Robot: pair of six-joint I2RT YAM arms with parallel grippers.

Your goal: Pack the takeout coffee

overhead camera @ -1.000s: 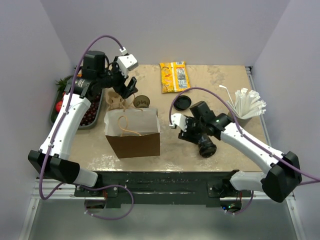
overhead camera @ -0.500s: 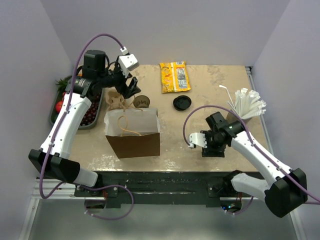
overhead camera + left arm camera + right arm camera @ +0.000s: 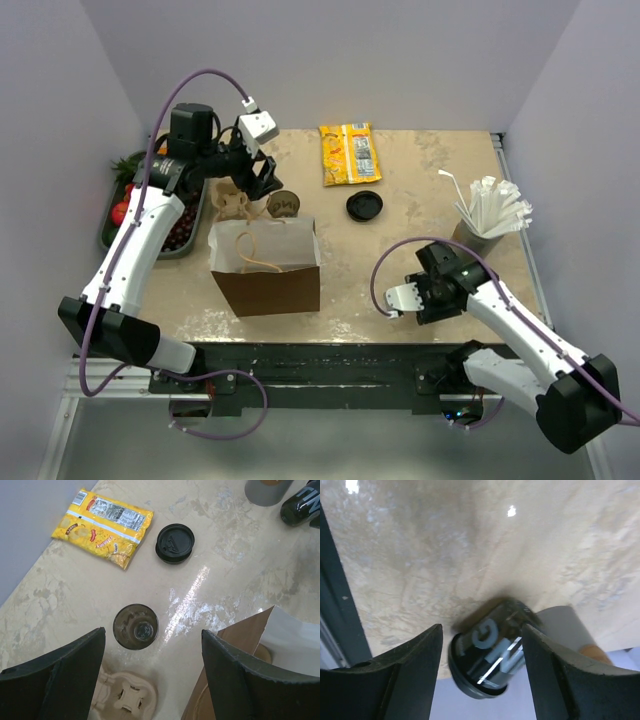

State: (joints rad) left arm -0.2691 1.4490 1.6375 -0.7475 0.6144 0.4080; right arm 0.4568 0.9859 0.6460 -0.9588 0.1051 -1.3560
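An open paper coffee cup (image 3: 284,205) stands behind the brown paper bag (image 3: 265,272), beside a pulp cup carrier (image 3: 230,203). Its black lid (image 3: 364,206) lies apart to the right. My left gripper (image 3: 262,180) hovers open over the cup (image 3: 136,626) and carrier (image 3: 125,700), holding nothing. My right gripper (image 3: 432,300) is near the front right. In the right wrist view its fingers (image 3: 482,627) stand wide around a tilted, blurred black bottle (image 3: 492,652), with a thin gap at the left finger. The bottle also shows in the left wrist view (image 3: 301,501).
A yellow snack pack (image 3: 348,152) lies at the back. A grey cup of white straws (image 3: 492,208) stands at the right, just behind the bottle. A tray of fruit (image 3: 180,225) sits at the left edge. The bag stands open-topped near the front.
My right arm has swung the black bottle away from the middle to the front right and lowered it. My left gripper has edged slightly towards the cup.
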